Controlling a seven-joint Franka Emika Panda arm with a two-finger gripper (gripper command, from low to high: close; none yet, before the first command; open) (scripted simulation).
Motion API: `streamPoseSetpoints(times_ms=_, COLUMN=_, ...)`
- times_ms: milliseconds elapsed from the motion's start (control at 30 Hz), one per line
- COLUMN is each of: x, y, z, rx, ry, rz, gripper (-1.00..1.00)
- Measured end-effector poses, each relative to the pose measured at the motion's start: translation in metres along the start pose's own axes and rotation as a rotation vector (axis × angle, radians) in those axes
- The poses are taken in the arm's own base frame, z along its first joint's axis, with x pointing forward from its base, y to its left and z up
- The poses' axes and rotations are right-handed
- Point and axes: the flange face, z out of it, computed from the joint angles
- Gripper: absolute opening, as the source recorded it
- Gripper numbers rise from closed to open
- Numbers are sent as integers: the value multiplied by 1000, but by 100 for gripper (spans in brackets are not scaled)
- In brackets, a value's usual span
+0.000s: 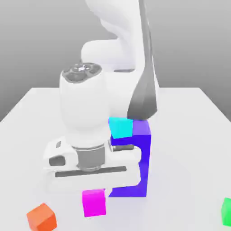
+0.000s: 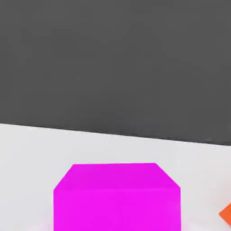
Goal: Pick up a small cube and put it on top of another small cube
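The arm reaches down over the near part of the white desk (image 1: 198,117), its hand (image 1: 94,191) low above the surface with the fingers drawn in tight on the small magenta-pink cube (image 1: 94,203). In the exterior view this cube sits directly under the hand body, near the desk's near edge, just beside the base of the big blue-violet block (image 1: 140,158). A cyan cube (image 1: 121,127) shows at the block's upper part. An orange cube (image 1: 41,217) lies near the pink one, toward the exterior view's left, and a green cube (image 1: 227,211) rests well apart at the exterior view's right. In the hand view the magenta-pink cube (image 2: 117,198) looms close, the orange cube's corner (image 2: 226,213) beside it.
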Motion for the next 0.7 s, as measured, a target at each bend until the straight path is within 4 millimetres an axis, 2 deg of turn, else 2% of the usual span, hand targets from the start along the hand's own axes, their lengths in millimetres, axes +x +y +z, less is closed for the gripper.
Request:
streamPoseSetpoints(times_ms=100, x=-45, y=-60, z=-3, rx=2, ry=-9, rz=-73, gripper=-100)
streamPoseSetpoints(times_ms=200, x=-100, y=-112, z=-1, rx=-10, ry=-16, rz=-152, gripper=-100)
streamPoseSetpoints(times_ms=267, x=-141, y=-144, z=11, rx=-28, ry=-19, rz=-209, gripper=-100)
streamPoseSetpoints(times_ms=333, x=-182, y=-175, z=42, rx=-46, ry=-21, rz=-267, gripper=-100)
streamPoseSetpoints(times_ms=367, x=-200, y=-187, z=61, rx=-53, ry=-22, rz=-291, gripper=100)
streamPoseSetpoints(times_ms=533, x=-200, y=-187, z=61, rx=-53, ry=-22, rz=-291, gripper=100)
streamPoseSetpoints(times_ms=567, x=-209, y=-192, z=71, rx=-57, ry=-22, rz=-303, gripper=100)
streamPoseSetpoints(times_ms=633, x=-215, y=-198, z=58, rx=-60, ry=-22, rz=-312, gripper=100)
streamPoseSetpoints(times_ms=700, x=-217, y=-201, z=30, rx=-61, ry=-22, rz=-314, gripper=100)
